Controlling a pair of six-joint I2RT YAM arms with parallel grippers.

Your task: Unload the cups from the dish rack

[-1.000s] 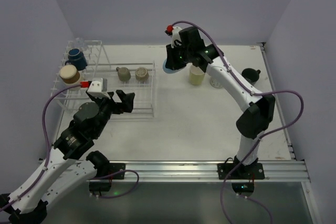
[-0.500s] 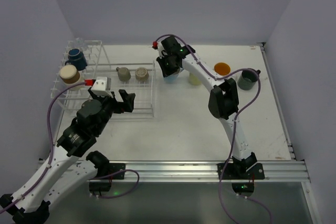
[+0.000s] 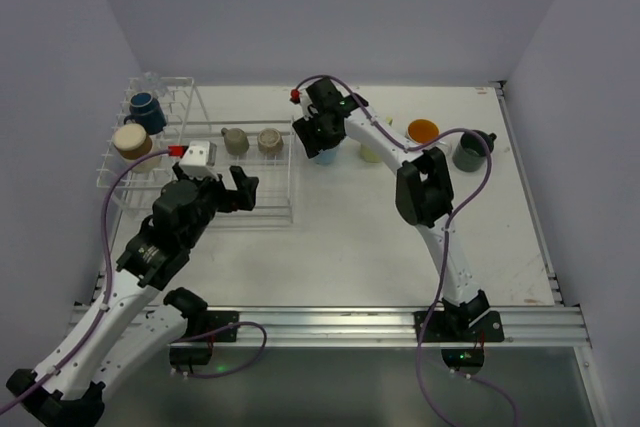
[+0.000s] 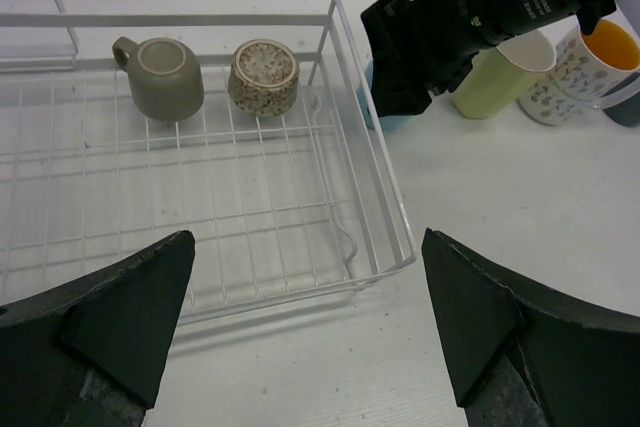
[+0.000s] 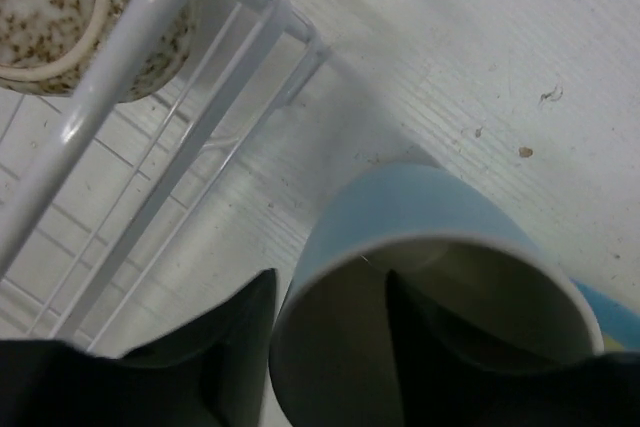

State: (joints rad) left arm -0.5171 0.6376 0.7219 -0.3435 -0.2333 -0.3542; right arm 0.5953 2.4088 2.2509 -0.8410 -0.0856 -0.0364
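The white wire dish rack (image 3: 281,173) stands at the left. Two grey-brown cups (image 3: 236,140) (image 3: 269,139) sit in its low basket; a navy cup (image 3: 146,110) and a cream cup (image 3: 131,140) sit among the prongs. My right gripper (image 3: 318,137) is over a light blue cup (image 5: 420,217) standing on the table beside the rack's right end. In the right wrist view the right gripper (image 5: 330,337) is open, one finger inside the rim and one outside. My left gripper (image 4: 310,337) hangs open and holds nothing near the basket's front corner (image 4: 385,177).
Right of the blue cup stand a pale yellow-green cup (image 3: 372,150), a white cup with an orange inside (image 3: 423,132) and a dark green cup (image 3: 470,150). The right arm's forearm arches over them. Purple walls close in the table on three sides.
The right arm lowered the light blue cup to the table by the rack's right end, and its jaws have loosened from the rim. The left arm edged toward the basket.
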